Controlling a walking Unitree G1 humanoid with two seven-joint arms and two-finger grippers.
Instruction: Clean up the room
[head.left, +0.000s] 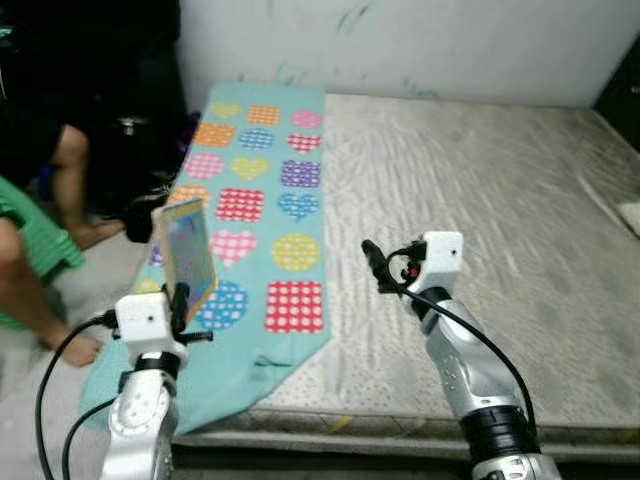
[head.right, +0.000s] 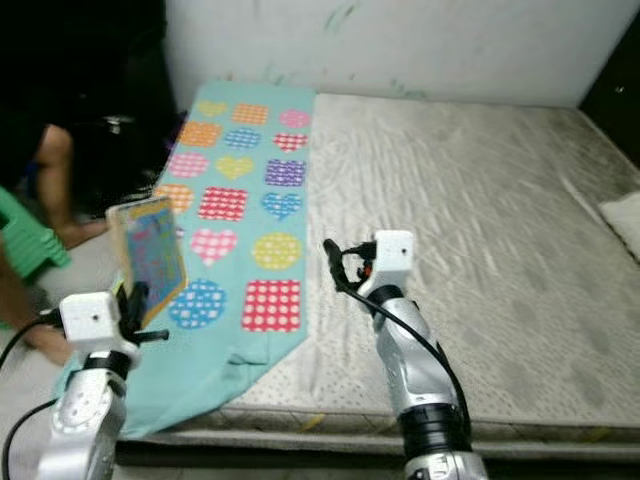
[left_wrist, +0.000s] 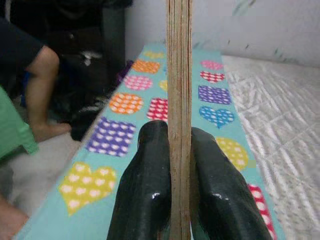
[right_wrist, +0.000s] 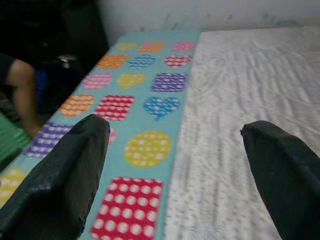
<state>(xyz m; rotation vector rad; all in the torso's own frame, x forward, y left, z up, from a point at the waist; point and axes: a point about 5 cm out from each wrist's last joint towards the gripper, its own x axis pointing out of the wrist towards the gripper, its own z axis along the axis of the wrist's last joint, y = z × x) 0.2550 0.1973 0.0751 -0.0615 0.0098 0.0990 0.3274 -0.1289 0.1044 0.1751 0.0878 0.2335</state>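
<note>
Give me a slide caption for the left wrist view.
Left gripper clamps a thin board edge-on above the patterned teal blanket.

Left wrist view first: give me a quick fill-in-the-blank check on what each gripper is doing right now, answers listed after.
1. The left gripper is shut on the edge of a thin ____.
2. The right gripper hangs over the mattress with its fingers ____.
3. The teal blanket patterned with dotted hearts, circles and squares lies along the mattress's ____ side.
4. A person's leg shows beside the bed, on the robot's ____.

Missing words: board; open; left; left
</note>
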